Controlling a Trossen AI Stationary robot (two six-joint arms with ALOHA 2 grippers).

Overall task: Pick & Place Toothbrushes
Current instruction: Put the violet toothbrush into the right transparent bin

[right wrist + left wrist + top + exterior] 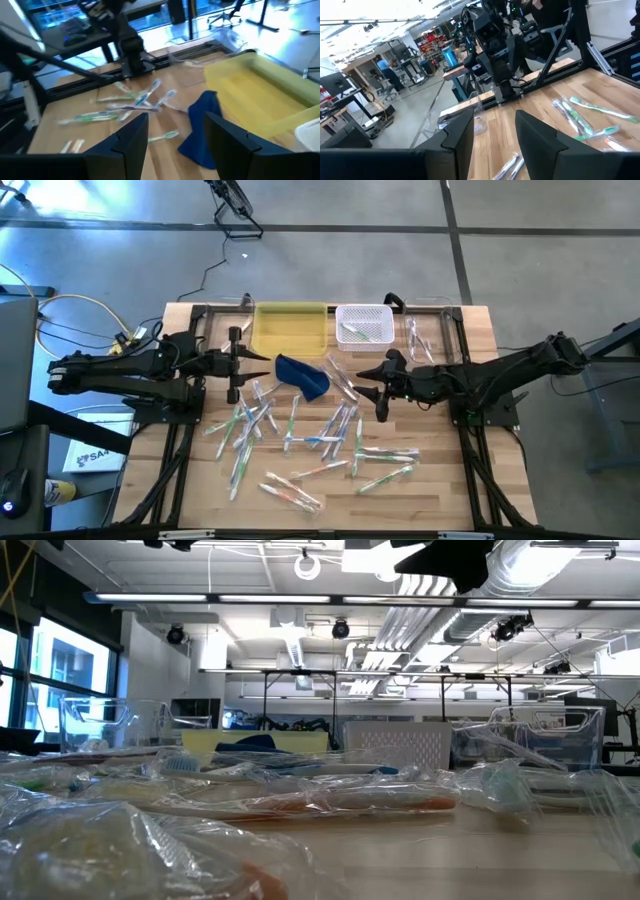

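Many toothbrushes (300,440), thin sticks in clear wrappers with green, blue, pink or orange accents, lie scattered flat on the wooden table (470,480). They also show in the low view as toothbrushes (330,802). My left gripper (234,363) (495,135) hovers open at the left of the pile, above the toothbrushes (585,120). My right gripper (382,385) (175,137) hovers open at the pile's right, facing more toothbrushes (135,100) and a dark blue pouch (303,375) (202,130). One toothbrush lies in the white basket (363,323).
A yellow tray (290,328) (260,95) and the white basket (398,745) stand side by side at the far edge; the blue pouch lies just in front of the tray. Clear containers (430,330) sit at both far corners. Black frame rails (470,450) run along both table sides.
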